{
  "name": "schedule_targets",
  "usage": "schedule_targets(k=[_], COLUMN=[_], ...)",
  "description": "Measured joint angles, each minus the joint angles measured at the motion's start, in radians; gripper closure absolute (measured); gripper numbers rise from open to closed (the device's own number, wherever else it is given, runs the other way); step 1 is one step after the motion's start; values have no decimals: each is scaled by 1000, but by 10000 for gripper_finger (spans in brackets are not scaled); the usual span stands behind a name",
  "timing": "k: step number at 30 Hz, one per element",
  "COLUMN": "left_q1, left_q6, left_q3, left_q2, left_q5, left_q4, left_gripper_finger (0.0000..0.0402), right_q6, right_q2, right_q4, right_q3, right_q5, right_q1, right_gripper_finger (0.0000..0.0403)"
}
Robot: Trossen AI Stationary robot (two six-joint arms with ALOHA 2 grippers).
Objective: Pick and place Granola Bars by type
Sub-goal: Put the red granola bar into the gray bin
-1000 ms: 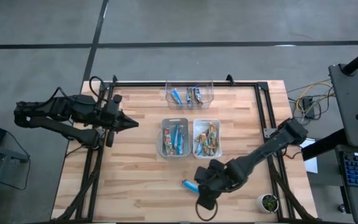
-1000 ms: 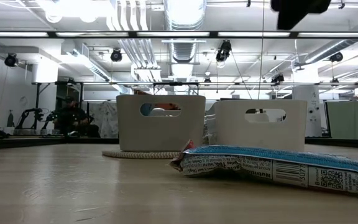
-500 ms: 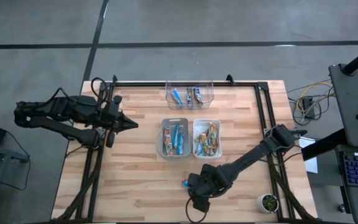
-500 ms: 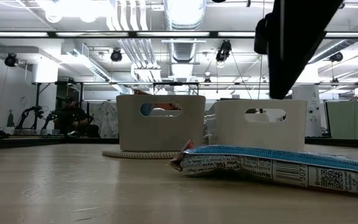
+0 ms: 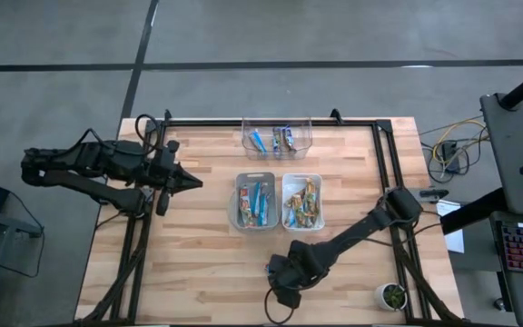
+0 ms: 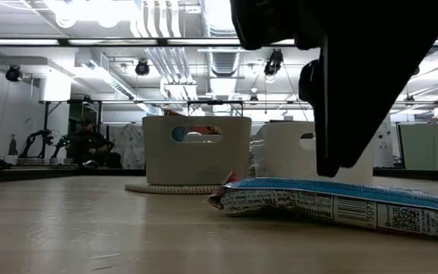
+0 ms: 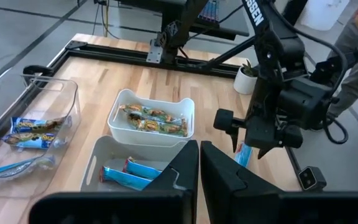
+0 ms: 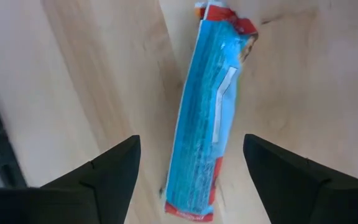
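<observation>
A wooden desk point(image 5: 198, 236) with a black metal frame, seen from above, with two dark robot arms reaching over it.

The right gripper point(image 5: 278, 277) hangs over the near middle of the desk, directly above a single blue granola bar point(image 8: 207, 112) that lies flat on the bare wood. Its two fingers point(image 8: 114, 171) are spread wide apart, one on each side of the bar, and do not touch the wrapper. In the level view the bar lies in the foreground, its printed wrapper edge facing the camera, with the dark gripper just above and behind it.

The left gripper point(image 5: 189, 182) waits over the left side of the desk, well apart from the bar, pointing toward the bins. Its fingers point(image 7: 173, 171) are pressed together and hold nothing.

Three bins sit in the middle of the desk, beyond the loose bar. A grey bin point(image 5: 238, 202) holds blue bars. Just beside it on the right, a white bin point(image 5: 285, 202) holds greenish-gold bars. At the far edge, a clear bin point(image 5: 246, 136) holds a few bars, mostly blue.

A small potted plant point(image 5: 391, 294) stands at the near right corner of the desk. Nothing lies between the loose bar and the bins.
</observation>
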Motion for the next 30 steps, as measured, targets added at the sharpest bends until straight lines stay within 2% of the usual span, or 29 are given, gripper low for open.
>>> schedule_targets(k=[20,26,30], left_q1=[-1,0,0], left_q6=[-33,-33,-33], left_q3=[0,0,0], left_q2=[2,2,2], left_q5=[0,0,0], left_q4=[0,0,0], left_gripper_finger=[401,401,401], right_q6=[11,22,21], right_q2=[47,45,45], right_q4=[-7,-8,-6], right_q3=[-4,-18,-19], right_q5=[-16,-21,-22], right_q1=[-8,-8,-8], right_gripper_finger=[164,189,219])
